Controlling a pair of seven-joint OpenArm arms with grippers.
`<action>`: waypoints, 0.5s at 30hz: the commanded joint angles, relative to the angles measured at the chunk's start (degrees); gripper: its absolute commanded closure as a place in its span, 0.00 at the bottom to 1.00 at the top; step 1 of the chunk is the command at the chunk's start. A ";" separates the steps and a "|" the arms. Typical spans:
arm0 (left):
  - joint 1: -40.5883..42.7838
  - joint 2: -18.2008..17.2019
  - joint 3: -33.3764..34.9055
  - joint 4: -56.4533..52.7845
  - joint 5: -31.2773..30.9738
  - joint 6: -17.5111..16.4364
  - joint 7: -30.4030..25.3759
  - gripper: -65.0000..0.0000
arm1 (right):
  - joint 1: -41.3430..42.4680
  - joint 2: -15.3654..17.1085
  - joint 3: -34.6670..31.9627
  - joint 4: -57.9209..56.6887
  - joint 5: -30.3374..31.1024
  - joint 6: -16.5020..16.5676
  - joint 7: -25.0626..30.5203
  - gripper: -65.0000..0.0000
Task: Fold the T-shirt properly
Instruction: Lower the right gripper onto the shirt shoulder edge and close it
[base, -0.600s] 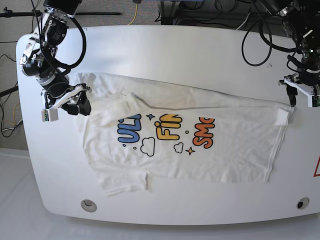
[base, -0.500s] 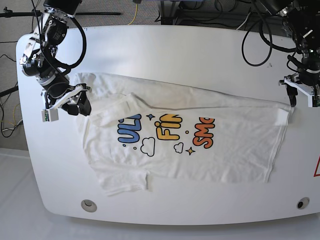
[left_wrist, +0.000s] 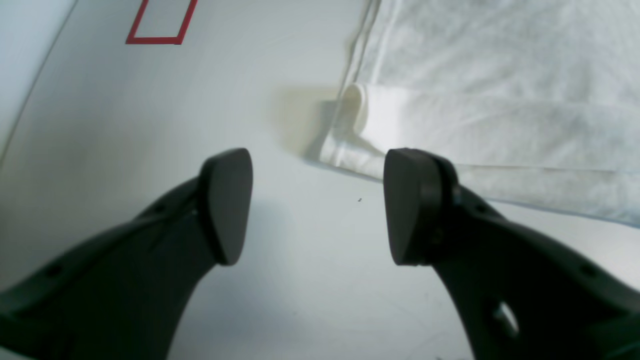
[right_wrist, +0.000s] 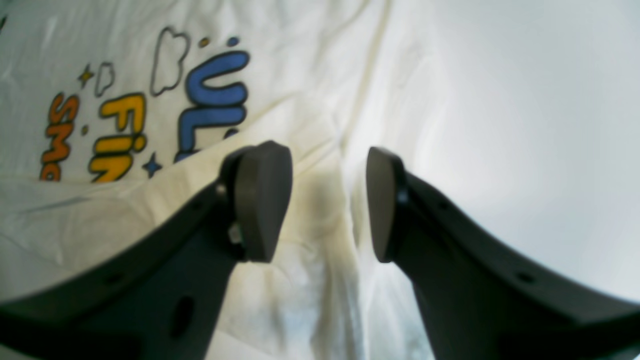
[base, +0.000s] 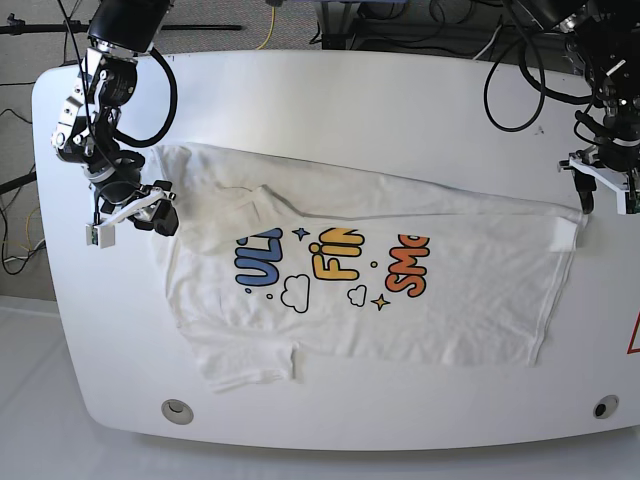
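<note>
The right gripper (right_wrist: 327, 202) has its fingers (right_wrist: 262, 200) parted and empty above the T-shirt (base: 370, 290), over the creased shoulder edge at nine o'clock on the table (base: 330, 95). The left gripper (left_wrist: 317, 205), at three o'clock, stands wider apart and also empty over bare table; the shirt's hem corner lies just past its tips, toward eight o'clock. The risk, as I judge it, is a pinch that takes only the top layer, or misses the rolled corner, so the fold drags crooked.
</note>
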 joint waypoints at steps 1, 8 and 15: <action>-0.44 -0.99 -0.17 1.37 -0.84 0.08 -1.59 0.40 | 0.89 0.95 0.33 -0.38 1.24 0.56 1.63 0.58; -0.39 -1.21 -0.17 1.45 -0.75 0.20 -1.77 0.40 | 1.66 1.02 0.28 -2.91 0.65 0.98 2.10 0.58; -0.49 -1.79 0.07 1.53 -0.80 0.22 -1.90 0.40 | 1.87 1.11 0.56 -2.21 -1.17 1.47 2.12 0.60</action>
